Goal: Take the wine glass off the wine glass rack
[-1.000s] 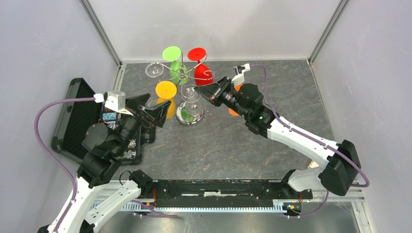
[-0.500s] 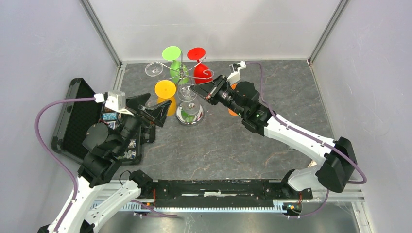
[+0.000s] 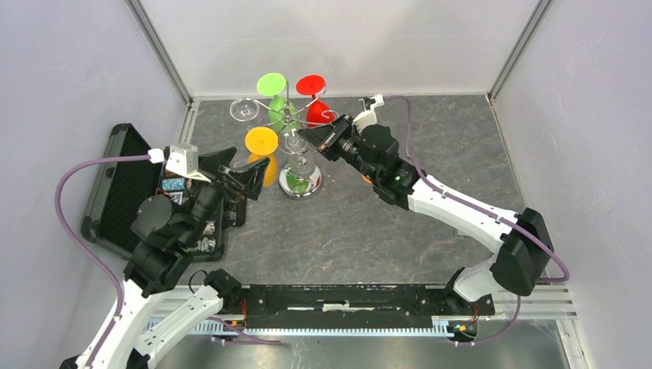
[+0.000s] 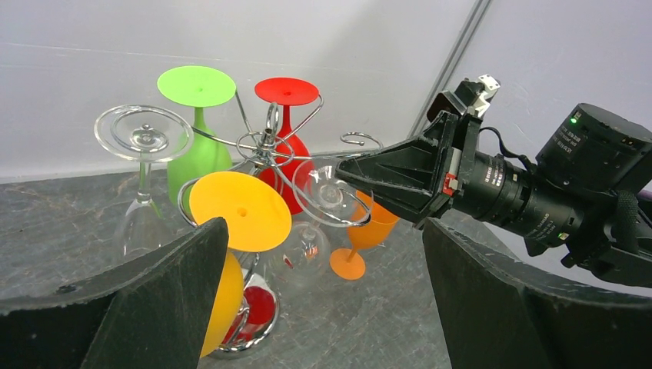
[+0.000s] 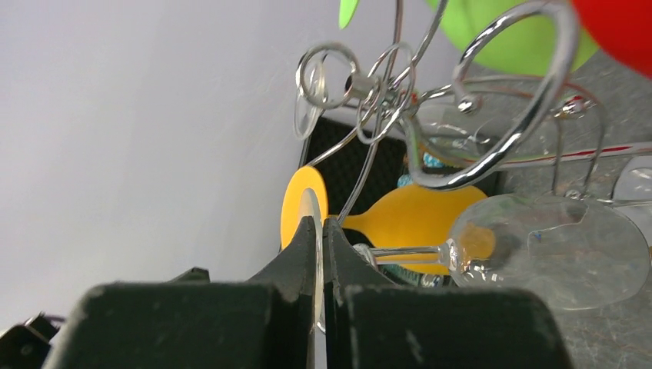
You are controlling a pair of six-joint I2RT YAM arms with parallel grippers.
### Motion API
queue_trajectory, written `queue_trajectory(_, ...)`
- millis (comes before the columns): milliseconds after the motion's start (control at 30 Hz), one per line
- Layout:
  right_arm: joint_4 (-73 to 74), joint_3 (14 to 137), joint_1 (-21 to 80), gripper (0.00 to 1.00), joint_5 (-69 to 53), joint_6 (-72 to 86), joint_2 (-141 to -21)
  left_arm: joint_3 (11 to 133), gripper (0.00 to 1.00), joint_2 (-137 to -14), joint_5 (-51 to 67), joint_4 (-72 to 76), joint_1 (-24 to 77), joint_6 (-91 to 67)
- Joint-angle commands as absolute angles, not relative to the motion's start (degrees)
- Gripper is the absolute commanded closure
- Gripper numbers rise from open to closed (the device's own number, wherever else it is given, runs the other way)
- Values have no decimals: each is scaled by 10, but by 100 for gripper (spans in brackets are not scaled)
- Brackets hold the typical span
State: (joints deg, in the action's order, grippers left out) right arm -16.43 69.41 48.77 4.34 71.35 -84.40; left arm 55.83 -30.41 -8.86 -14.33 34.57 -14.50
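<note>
Right gripper [image 5: 321,231]: clamped on the thin rim of the clear glass's foot, which sits edge-on between your fingers.
Clear glass [image 5: 553,246]: hangs bowl-down near the rack's middle. Its foot seems to be seated in one spiral arm, so I'd call it not yet free.
Rack [image 4: 265,142]: chrome wire with a round base on the table. Its curled arms crowd close around your fingertips.
Step in hand: slide the foot out along the open end of its spiral.
How to do it well: draw the foot outward along the arm's slot rather than lifting straight up, since the wire would likely catch the stem. Go slowly, because a pinch on a rim edge is slim and the glass may pivot. Watch that the rack doesn't tip or drag with you.
Neighbours: the yellow glass [image 4: 240,211] hangs just beside the clear one, with the red glass [image 4: 286,91] and green glass [image 4: 196,86] behind. Keep the swinging bowl off them.
Left gripper [image 4: 323,307]: jaws wide apart and holding nothing, near the yellow glass. You could use it to steady the rack's base.
Orange glass [image 4: 367,224]: on the table beyond the rack, under your right arm's path.
Glass bowls: all look empty.
Case [image 3: 115,181]: black, open, at the left. Small items lie inside, too blurred to name.
</note>
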Motion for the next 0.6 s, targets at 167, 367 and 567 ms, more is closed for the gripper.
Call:
queue_trajectory(167, -187, 692, 491, 100, 195, 695, -795, 554, 0, -305, -88, -111, 344, -148)
queue_trajectory(367, -193, 661, 492, 100, 211, 705, -768, 554, 0, -310, -75, -107, 344, -149)
queue_trajectory(567, -196, 624, 491, 100, 185, 722, -722, 555, 0, -320, -35, -99, 344, -142)
